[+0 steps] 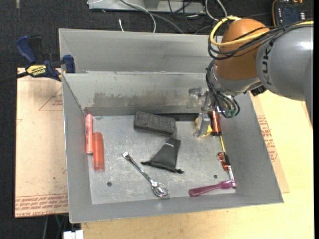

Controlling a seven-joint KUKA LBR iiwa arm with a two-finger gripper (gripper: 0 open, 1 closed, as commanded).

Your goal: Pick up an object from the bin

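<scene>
While the tool (pixel 204 126) hangs — grip impossible to tell — a thin yellow stick (pixel 222 146) beside it runs front-to-back.

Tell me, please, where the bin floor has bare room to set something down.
Bare floor lies between the orange sticks and the spoon, and between the black wedge and the yellow-red rod. Crowded at the back by the grey block.

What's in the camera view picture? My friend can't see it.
A robot arm's gripper hangs in the far right of a grey metal bin, near a grey block. A spoon, a black wedge and two orange tubes lie on its floor.
</scene>
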